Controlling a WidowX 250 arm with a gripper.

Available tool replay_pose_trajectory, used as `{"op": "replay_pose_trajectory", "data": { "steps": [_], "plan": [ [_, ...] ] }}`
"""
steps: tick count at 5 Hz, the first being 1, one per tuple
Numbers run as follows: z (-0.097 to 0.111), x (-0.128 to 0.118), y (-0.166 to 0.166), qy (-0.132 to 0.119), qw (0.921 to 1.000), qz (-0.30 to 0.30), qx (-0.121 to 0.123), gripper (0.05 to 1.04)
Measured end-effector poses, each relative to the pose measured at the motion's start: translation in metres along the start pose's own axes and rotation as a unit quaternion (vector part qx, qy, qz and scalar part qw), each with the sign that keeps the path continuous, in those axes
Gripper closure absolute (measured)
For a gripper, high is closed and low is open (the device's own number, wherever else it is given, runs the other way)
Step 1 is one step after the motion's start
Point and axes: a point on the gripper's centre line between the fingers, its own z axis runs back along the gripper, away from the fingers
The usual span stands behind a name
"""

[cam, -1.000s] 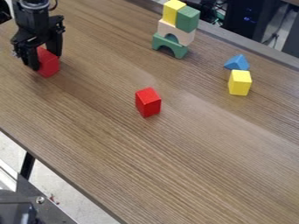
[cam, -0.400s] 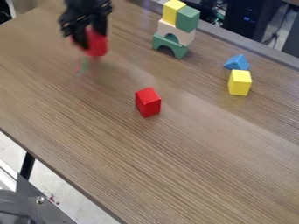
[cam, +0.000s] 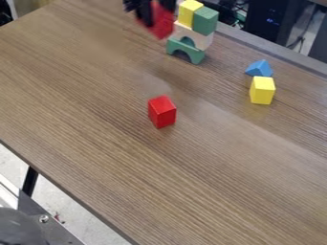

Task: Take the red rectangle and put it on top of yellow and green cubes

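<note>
At the top edge, my gripper (cam: 157,14) is shut on the red rectangle (cam: 161,25), which is held tilted in the air just left of the block stack. On top of that stack the yellow cube (cam: 189,13) and the green cube (cam: 205,20) stand side by side. Beneath them is a cream arch block (cam: 201,40), and under that a green arch block (cam: 185,50) rests on the table. The held block partly covers the cream arch's left side.
A second red block (cam: 162,112) stands mid-table (cam: 115,143). To the right are another yellow block (cam: 262,90) and a blue triangular block (cam: 259,68) just behind it. The table's far edge runs behind the stack.
From the upper left, my gripper has carried the red rectangle right and upward to beside the stack. The blocks on the table have stayed where they were.
</note>
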Motion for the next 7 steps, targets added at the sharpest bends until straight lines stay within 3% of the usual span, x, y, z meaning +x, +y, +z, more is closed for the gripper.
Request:
{"op": "replay_pose_trajectory", "data": {
  "steps": [1, 3, 7],
  "plan": [
    [0.013, 0.001, -0.017, 0.009, 0.9995, 0.024, -0.018, 0.533],
    [0.014, 0.009, -0.039, 0.020, 0.9988, 0.042, -0.016, 0.533],
    [0.003, 0.002, -0.086, 0.032, 0.9979, 0.036, 0.042, 0.533]
  ]
}}
